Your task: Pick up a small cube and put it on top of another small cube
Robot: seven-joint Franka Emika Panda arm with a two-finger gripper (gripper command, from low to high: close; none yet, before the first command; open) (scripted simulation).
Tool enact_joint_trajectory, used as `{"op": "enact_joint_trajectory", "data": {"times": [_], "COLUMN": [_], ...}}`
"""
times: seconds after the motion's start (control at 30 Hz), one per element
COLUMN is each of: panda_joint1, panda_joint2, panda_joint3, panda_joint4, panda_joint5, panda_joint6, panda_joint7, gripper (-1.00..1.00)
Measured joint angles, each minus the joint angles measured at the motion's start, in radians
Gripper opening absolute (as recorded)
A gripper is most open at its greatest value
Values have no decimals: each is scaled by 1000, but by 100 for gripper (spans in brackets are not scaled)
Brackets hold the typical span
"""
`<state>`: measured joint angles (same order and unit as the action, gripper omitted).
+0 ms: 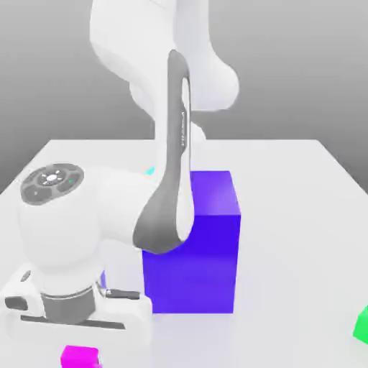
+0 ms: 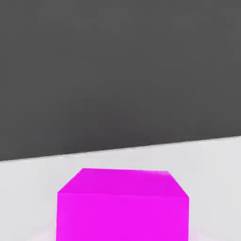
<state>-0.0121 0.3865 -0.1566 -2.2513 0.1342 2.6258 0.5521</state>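
Note:
A small magenta cube [image 1: 79,356] rests on the white table at the near edge of the exterior view. My gripper [image 1: 77,336] is straight above it, with the white hand low over the table and shut on this cube. The hand view has the magenta cube [image 2: 122,207] close up, still on the table surface. A small green cube [image 1: 361,323] lies far toward the exterior view's right. A bit of cyan [image 1: 149,171] peeks out behind the arm.
A large blue block [image 1: 192,244] stands in the middle of the table [image 1: 287,180], just to the exterior view's right of my hand and taller than it. My own arm link [image 1: 172,165] crosses in front of that block.

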Motion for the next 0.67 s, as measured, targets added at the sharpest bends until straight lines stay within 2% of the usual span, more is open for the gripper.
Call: {"op": "enact_joint_trajectory", "data": {"times": [0.43, 0.53, 0.57, 0.67], "panda_joint1": [407, 522, 547, 547], "panda_joint2": [-103, -22, 12, 12], "panda_joint3": [209, 245, 246, 246], "panda_joint4": [-34, -4, 5, 5], "panda_joint5": [-137, -191, -203, -203], "panda_joint6": [-61, -9, 16, 16], "panda_joint7": [280, 364, 380, 380], "gripper": [-100, -100, 100, 100]}}
